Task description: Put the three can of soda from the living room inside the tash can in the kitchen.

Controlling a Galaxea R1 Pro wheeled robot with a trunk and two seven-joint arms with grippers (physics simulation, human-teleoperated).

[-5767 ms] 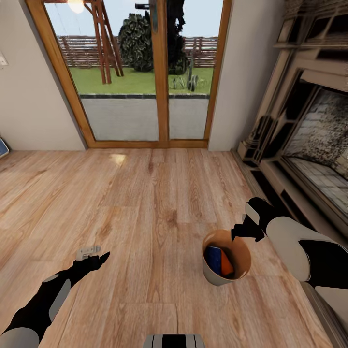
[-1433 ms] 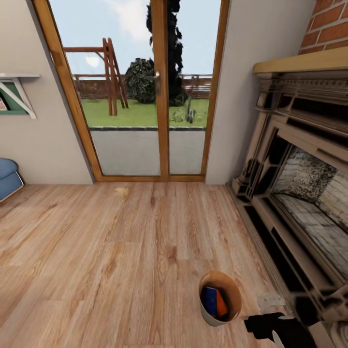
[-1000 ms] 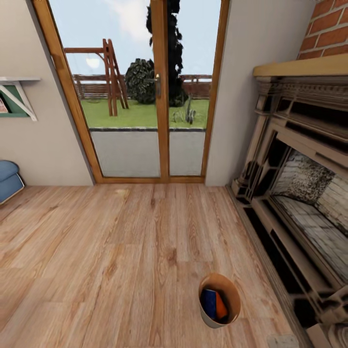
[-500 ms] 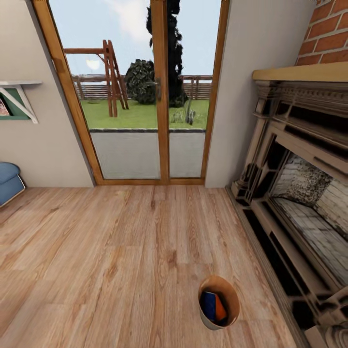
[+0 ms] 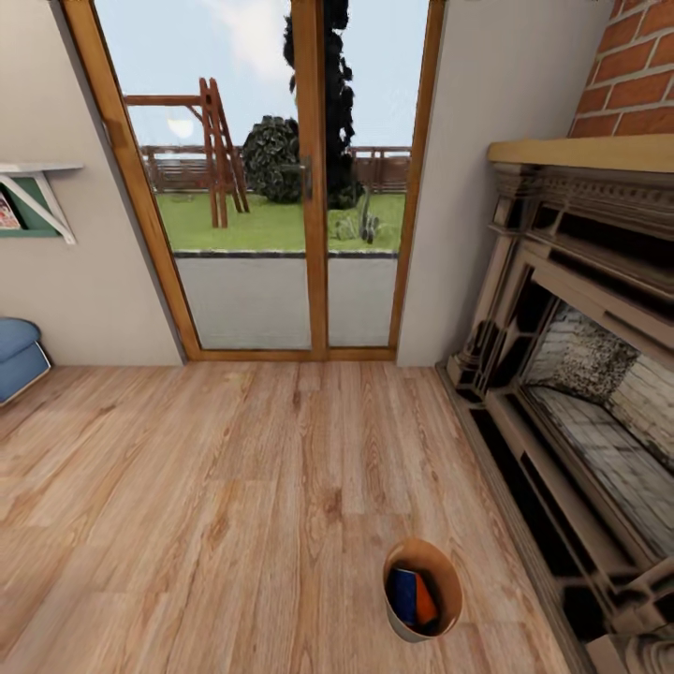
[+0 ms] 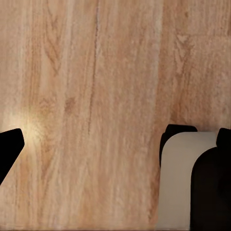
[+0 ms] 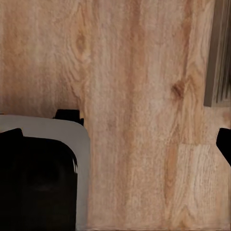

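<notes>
The trash can [image 5: 447, 573], light grey outside and brown inside, stands upright on the reddish plank floor of the living room, low in the head view beside the fireplace. Inside it lie a dark blue soda can [image 5: 404, 586] and an orange soda can [image 5: 427, 601]; I cannot make out a third. The left gripper [image 6: 115, 144] hangs open over bare planks, with one dark fingertip [image 6: 7, 147] at the picture's edge. Likewise the right gripper [image 7: 115, 139] is open above the floor, its fingertip [image 7: 224, 143] at the edge. Neither holds anything.
The brick-and-stone fireplace [image 5: 580, 374] runs along the right, close to the bin. Wood-framed glass doors [image 5: 281, 187] close the far wall. A blue sofa corner [image 5: 17, 356] and a wall shelf [image 5: 28, 197] sit at the left. My own grey and black base [image 6: 192, 183] shows beside the left gripper.
The head camera has tilted up, so the bin sits lower in the picture. Both arms have pulled back out of the head view; the right gripper left the bin's rim. The bin stays put.
</notes>
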